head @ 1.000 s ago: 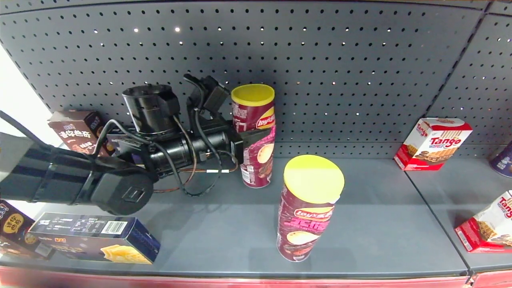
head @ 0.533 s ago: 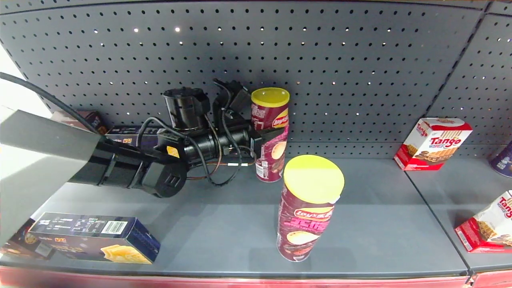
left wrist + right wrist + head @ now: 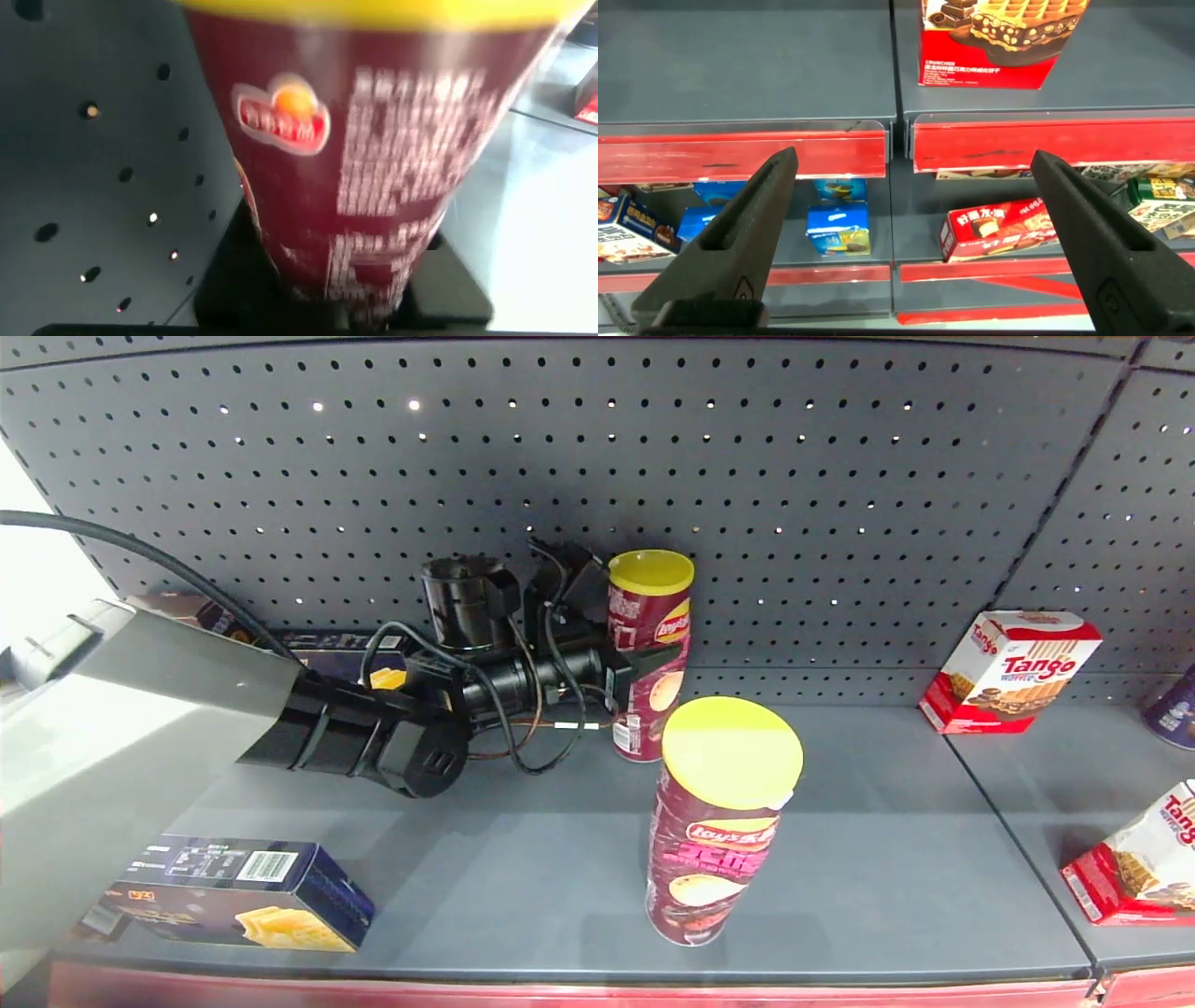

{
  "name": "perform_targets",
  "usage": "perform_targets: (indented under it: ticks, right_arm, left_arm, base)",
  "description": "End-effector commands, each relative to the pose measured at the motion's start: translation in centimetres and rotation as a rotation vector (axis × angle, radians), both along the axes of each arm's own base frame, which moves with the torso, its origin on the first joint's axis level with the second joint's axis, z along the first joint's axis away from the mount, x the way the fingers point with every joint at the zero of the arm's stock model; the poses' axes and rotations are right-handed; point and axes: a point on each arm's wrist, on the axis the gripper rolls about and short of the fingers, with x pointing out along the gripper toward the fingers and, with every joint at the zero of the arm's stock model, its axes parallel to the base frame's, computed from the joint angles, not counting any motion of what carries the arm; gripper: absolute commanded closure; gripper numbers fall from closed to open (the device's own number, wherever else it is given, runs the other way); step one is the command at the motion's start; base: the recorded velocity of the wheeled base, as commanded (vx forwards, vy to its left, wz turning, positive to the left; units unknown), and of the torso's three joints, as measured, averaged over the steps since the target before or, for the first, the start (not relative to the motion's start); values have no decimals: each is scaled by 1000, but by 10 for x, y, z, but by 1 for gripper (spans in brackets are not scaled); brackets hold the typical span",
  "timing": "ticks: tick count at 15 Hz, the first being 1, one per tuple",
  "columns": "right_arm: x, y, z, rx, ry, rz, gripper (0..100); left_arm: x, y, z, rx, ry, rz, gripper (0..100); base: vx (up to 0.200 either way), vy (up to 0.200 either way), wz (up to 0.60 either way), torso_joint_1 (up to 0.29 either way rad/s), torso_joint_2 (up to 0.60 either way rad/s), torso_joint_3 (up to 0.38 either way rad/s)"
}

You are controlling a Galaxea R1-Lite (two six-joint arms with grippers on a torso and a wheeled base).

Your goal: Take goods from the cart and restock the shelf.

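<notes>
A maroon chip can with a yellow lid stands upright near the pegboard at the back of the grey shelf. My left gripper is partly open around its middle, reaching in from the left. The left wrist view has the same chip can close up between the fingers. A second, matching chip can stands upright closer to the front edge, apart from the first. My right gripper is open and holds nothing, facing lower shelves with red edge strips.
A dark blue box lies at the shelf's front left. Brown boxes sit at the back left behind my arm. Red and white wafer boxes stand on the right section. A wafer box and small cookie boxes are on lower shelves.
My left arm carried the chip can to the right and deeper toward the pegboard. The front can and the boxes stayed put.
</notes>
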Motion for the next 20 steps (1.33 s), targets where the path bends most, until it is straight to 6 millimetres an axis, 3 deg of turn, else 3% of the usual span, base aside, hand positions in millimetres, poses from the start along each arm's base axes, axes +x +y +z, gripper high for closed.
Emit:
perform_targets:
  ticks: [1, 5, 11, 20]
  right_arm:
    - [0, 0, 0, 0, 3, 0, 0]
    - [0, 0, 0, 0, 3, 0, 0]
    - [0, 0, 0, 0, 3, 0, 0]
    - [0, 0, 0, 0, 3, 0, 0]
  left_arm:
    - [0, 1, -2, 3, 6, 2, 0]
    - [-18, 16, 13, 3, 9, 5, 0]
    - [-47, 31, 0, 104, 49, 109, 0]
    - [-46, 35, 3, 136, 75, 272, 0]
  base:
    - [0, 0, 0, 0, 0, 0]
    - [0, 0, 0, 0, 0, 0]
    - [0, 0, 0, 0, 0, 0]
    - [0, 0, 0, 0, 0, 0]
